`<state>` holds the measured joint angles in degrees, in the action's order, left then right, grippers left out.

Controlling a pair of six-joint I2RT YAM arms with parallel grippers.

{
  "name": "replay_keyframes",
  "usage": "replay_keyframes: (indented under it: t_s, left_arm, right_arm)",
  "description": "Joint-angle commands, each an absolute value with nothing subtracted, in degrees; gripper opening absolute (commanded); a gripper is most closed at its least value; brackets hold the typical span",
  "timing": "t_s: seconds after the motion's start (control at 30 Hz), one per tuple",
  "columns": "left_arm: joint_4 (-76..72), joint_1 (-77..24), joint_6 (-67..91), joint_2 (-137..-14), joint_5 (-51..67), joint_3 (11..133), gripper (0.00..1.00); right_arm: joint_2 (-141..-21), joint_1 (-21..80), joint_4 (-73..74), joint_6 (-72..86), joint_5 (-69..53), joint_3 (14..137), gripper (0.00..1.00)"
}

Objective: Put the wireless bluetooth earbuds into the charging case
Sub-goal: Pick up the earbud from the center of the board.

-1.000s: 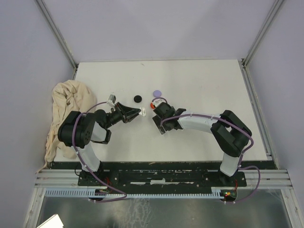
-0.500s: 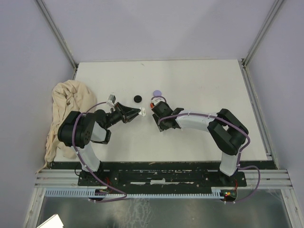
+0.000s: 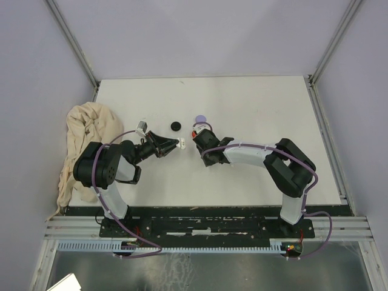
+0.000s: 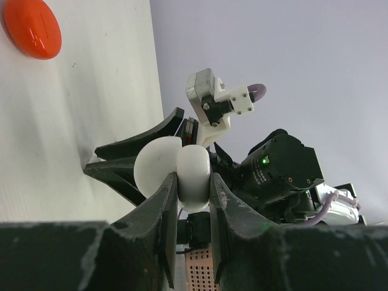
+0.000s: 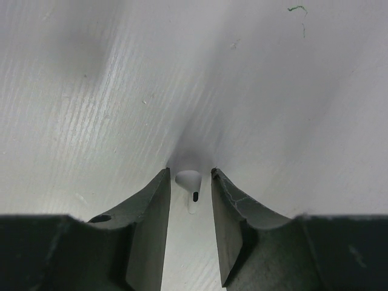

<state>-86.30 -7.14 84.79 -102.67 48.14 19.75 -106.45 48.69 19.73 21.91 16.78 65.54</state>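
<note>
A white earbud (image 5: 189, 180) lies on the table, stem toward the camera. My right gripper (image 5: 190, 174) stands with its tips on the table, one jaw on each side of the earbud. A thin gap shows on both sides, so it is open. From above the earbud is hidden under the right gripper (image 3: 202, 151). The white charging case (image 4: 194, 163) hangs with its round lid (image 4: 154, 167) swung open. My left gripper (image 4: 193, 182) is shut on it, just left of the right gripper. From above the case (image 3: 181, 144) shows at the left gripper's (image 3: 176, 145) tips.
A red disc (image 4: 31, 27) lies beyond the grippers. A black disc (image 3: 176, 125) and a lilac disc (image 3: 200, 119) lie behind them. A beige cloth (image 3: 82, 139) is heaped at the table's left edge.
The right gripper's jaws have narrowed around the earbud, and the right arm has shifted slightly left. The left gripper and the case have stayed put.
</note>
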Motion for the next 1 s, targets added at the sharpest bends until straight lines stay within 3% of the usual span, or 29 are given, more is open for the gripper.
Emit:
replay_keyframes:
  t_s: [0.0,0.23,0.57,0.63,0.97]
  left_arm:
    - [-92.02,-6.83,86.13,-100.55,49.25,19.60,0.03]
    - [-92.02,-6.78,86.31,-100.46,49.28,19.68,0.03]
    - [-91.98,-6.73,86.22,-100.50,49.22,19.60,0.03]
    - [-91.98,-6.77,86.23,-100.55,49.30,19.52,0.03]
    - [-91.89,-8.42,87.62,-101.03,49.48,20.39,0.03]
  right_arm:
    - [-107.95,48.43,19.73,22.75,16.85,67.57,0.40]
    - [-108.07,48.08,20.21,22.92,16.43,67.86,0.34]
    - [-106.50,47.73,19.65,21.68,16.30,67.69,0.15]
    - [-104.74,47.73,18.07,20.51,16.61,67.10,0.10]
    - [-90.04,47.04,0.70,12.82,15.54,58.75,0.04]
